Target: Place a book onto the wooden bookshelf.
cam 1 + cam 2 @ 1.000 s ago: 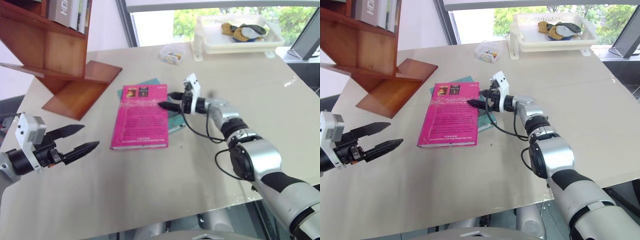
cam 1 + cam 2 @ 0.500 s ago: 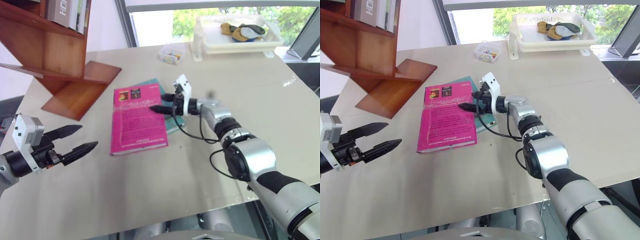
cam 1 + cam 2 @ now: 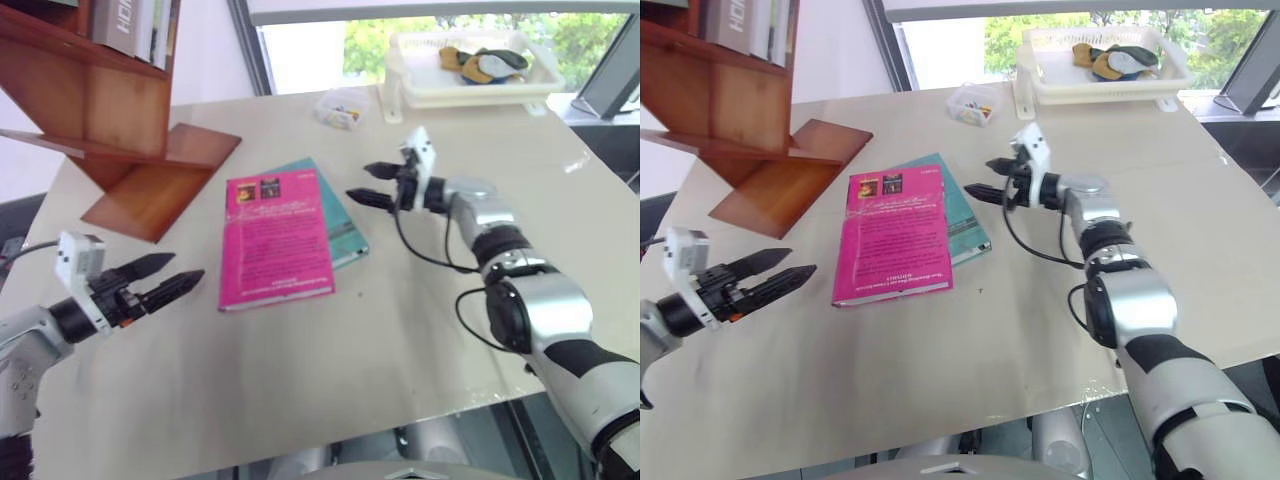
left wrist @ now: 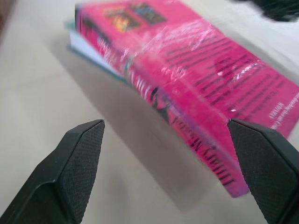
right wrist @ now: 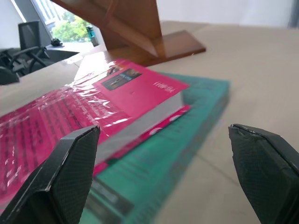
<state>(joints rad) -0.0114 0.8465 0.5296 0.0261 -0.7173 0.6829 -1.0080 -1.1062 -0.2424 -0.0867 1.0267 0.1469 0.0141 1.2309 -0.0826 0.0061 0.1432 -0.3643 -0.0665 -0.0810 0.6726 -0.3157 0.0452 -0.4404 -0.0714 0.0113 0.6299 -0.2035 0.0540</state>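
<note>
The pink book lies flat on the table, overlapping a teal book, with the wooden bookshelf at its 10 o'clock. The left pincer, released and empty, points level at the book from 8 o'clock. The right pincer, also released, reaches in level from 2 o'clock, just beside the teal book.

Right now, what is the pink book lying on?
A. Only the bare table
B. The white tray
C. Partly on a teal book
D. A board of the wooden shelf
C: the pink book overlaps a teal book whose edge sticks out beneath it, as the right wrist view confirms.
</note>
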